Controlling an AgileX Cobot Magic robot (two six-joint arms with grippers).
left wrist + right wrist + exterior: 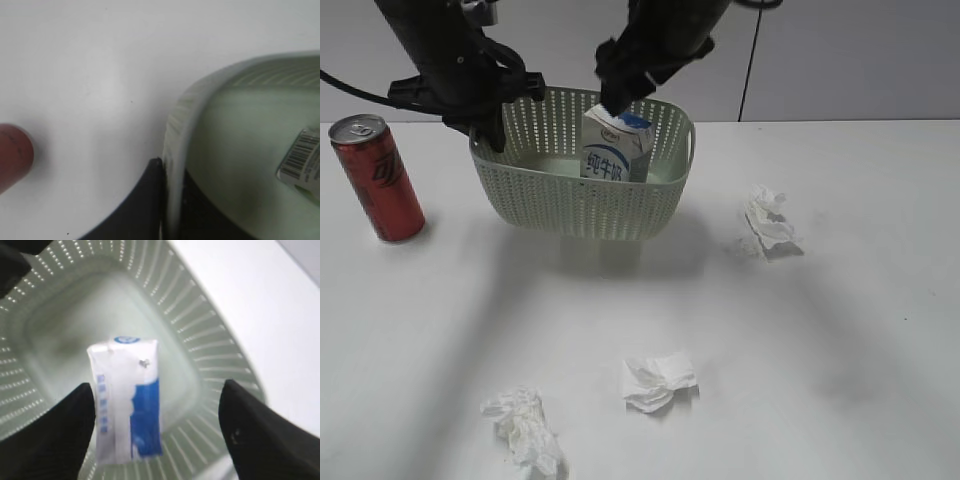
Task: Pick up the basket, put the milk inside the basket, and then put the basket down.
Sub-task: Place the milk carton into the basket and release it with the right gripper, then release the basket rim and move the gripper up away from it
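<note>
The pale green perforated basket (580, 205) hangs a little above the white table, with its shadow under it. My left gripper (490, 125) is shut on the basket's left rim; in the left wrist view the jaws (170, 200) pinch the rim of the basket (225, 125). The white and blue milk carton (610, 150) stands tilted inside the basket. My right gripper (620, 95) is just above it. In the right wrist view the right gripper (156, 390) is open, with the carton (127, 400) by its left finger, inside the basket (210, 355).
A red soda can (378, 178) stands left of the basket and shows in the left wrist view (12, 155). Crumpled tissues lie at the right (770, 222), front middle (658, 382) and front left (525, 425).
</note>
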